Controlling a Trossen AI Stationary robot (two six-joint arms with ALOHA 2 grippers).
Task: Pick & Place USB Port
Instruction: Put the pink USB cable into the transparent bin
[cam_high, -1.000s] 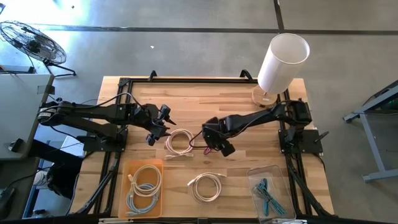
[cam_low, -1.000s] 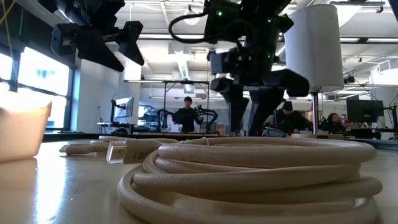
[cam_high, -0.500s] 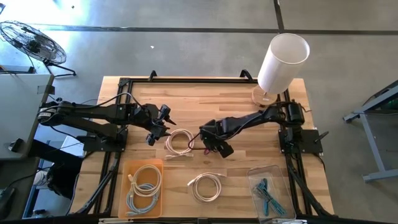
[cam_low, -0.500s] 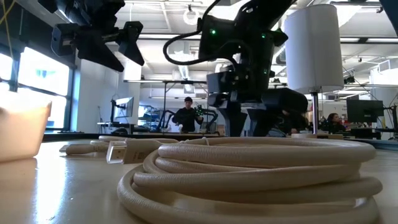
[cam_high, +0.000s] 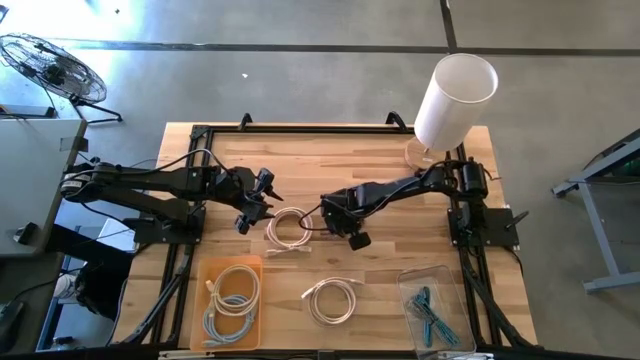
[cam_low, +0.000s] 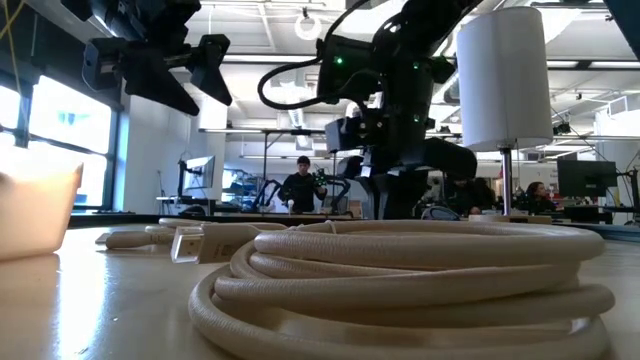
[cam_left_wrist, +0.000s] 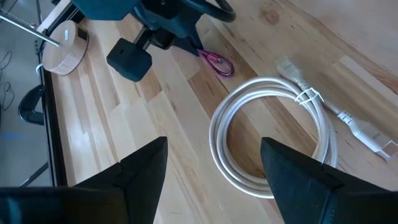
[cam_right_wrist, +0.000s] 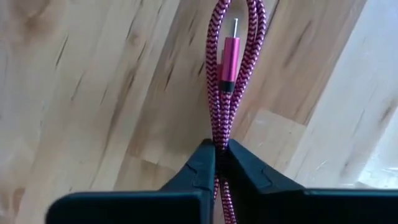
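A magenta braided USB cable (cam_right_wrist: 225, 93) lies bunched on the wooden table (cam_high: 380, 160), its metal plug (cam_right_wrist: 229, 53) between two strands. My right gripper (cam_right_wrist: 221, 149) stands over it near the table's middle, shut on the strands; it also shows in the high view (cam_high: 332, 218). Just left of the cable, a white coiled cable (cam_left_wrist: 273, 137) rests flat on the table. My left gripper (cam_high: 255, 205) hovers open above that coil's left side and touches nothing. My right gripper pinches the magenta cable's doubled strands (cam_right_wrist: 222, 134) between its two fingertips, a little behind the plug. The fingers come from above, pointing steeply down, and close across the strands. The looped end and the plug lie on the table beyond the fingertips.
At the table's near edge are an orange tray (cam_high: 208, 275) with coiled cables at the left, another white coil (cam_high: 333, 298) in the middle, and a clear bin (cam_high: 445, 280) with teal items at the right. A white cylinder on a wooden base (cam_high: 455, 95) stands at the far right.
My right gripper has sunk toward the table and shifted a little toward the white coil, rolling slightly. Its fingers, apart a second ago, have shut on the magenta cable. The cable still lies on the table.
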